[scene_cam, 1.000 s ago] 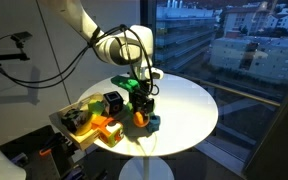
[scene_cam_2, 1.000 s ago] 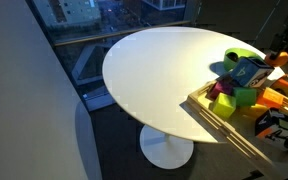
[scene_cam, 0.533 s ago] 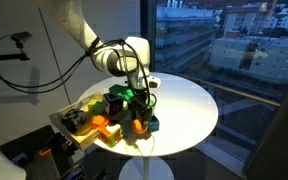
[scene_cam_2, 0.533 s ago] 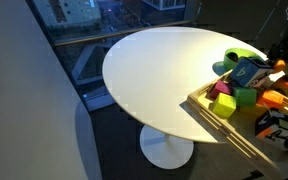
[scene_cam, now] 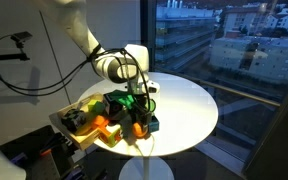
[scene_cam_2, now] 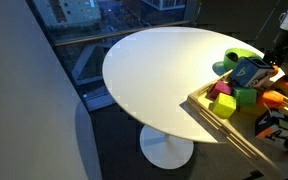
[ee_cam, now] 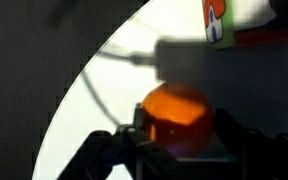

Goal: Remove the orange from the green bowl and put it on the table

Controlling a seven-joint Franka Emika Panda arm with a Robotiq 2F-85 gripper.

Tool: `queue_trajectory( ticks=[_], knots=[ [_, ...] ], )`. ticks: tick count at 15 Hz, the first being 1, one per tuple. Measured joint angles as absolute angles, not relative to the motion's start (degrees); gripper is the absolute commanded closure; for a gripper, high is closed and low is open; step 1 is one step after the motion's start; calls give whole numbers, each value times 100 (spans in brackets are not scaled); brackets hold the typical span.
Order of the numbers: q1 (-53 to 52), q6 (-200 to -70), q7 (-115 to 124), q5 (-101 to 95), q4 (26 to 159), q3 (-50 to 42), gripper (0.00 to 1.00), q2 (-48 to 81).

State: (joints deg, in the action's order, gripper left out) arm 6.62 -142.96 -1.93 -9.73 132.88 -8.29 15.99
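Place step: tool point(scene_cam: 137, 95) low over table, jaws closed, gripping orange point(ee_cam: 176, 113). Next: set orange on bare surface point(scene_cam_2: 154, 70), let go.

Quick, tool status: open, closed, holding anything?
Tool: closed, one finger on each side of the orange, holding it.

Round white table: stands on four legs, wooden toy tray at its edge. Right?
No. The round white table stands on one central pedestal, not four legs; an exterior view shows it. The wooden toy tray at its edge is right.
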Motion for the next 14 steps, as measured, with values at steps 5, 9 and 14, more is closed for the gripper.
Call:
queue_trajectory(
  ticks=[5,9,14],
  knots=[
    [659,-14297,-197,-973,13283,-828,7,1600],
    [659,-14296,-251,-973,13285,-828,0,1599],
    [662,-14237,-425,-971,13294,-828,0,1499]
  ],
)
